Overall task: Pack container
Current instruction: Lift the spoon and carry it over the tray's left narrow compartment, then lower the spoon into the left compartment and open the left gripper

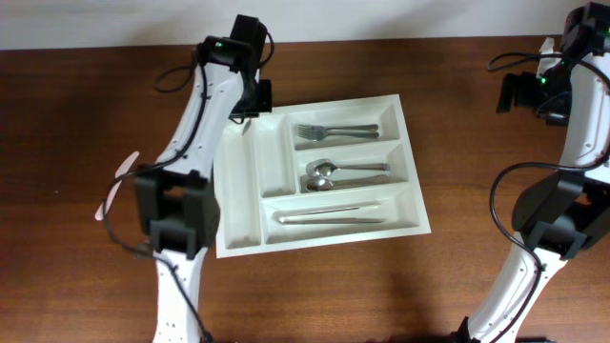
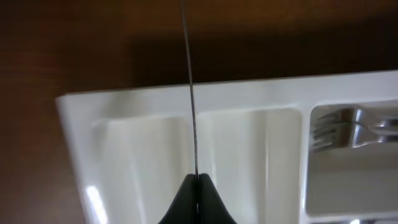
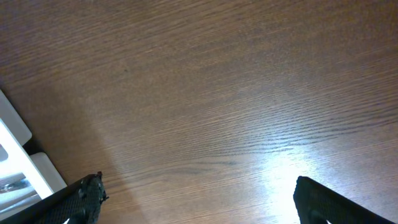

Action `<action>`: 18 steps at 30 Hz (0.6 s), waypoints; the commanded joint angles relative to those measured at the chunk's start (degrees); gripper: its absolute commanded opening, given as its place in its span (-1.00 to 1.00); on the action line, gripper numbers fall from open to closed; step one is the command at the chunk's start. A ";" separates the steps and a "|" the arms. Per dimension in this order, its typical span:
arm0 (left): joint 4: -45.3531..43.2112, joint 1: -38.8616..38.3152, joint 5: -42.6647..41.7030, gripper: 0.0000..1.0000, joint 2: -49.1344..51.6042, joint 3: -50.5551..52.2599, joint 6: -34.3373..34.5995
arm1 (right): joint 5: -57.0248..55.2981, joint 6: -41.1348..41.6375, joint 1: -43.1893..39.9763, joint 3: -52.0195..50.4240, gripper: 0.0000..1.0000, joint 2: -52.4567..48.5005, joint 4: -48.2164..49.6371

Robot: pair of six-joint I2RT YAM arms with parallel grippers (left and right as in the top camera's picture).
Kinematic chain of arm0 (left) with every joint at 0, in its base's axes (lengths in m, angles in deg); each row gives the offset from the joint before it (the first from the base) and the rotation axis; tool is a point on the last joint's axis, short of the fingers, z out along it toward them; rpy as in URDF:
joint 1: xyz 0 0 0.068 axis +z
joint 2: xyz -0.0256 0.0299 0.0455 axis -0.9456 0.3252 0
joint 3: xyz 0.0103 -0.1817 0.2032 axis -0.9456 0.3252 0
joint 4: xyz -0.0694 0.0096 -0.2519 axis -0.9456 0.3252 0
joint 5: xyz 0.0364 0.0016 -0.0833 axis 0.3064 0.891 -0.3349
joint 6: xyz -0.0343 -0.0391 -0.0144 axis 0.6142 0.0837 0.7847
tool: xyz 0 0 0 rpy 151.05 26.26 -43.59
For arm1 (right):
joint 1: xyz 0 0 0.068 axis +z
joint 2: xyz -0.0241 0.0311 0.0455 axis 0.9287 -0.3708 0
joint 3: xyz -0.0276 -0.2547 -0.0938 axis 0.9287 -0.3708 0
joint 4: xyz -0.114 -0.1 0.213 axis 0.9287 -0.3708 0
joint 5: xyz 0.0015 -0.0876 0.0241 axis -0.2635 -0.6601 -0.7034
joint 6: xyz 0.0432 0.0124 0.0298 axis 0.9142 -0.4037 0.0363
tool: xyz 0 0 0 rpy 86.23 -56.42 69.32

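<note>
Brown table [image 1: 76, 114]: white, seemingly five-compartment container [image 1: 243, 191].

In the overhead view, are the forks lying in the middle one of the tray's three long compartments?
No, the forks lie in the top long compartment of the container; the spoons fill the middle one.

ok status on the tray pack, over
Left gripper shut on a thin blade-like piece over the container, narrow compartments. Right gripper open over bare table. Forks, spoons, knives already in; nothing in the way.
</note>
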 commanded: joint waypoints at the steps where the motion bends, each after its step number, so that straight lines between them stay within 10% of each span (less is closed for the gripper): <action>1: -2.49 0.50 5.51 -0.96 -9.05 7.15 2.25 | 0.35 0.50 0.26 0.07 0.98 0.11 -0.17; 18: -12.48 0.76 6.25 -0.96 -23.02 42.38 24.22 | 0.35 0.50 0.26 0.07 0.98 0.11 -0.17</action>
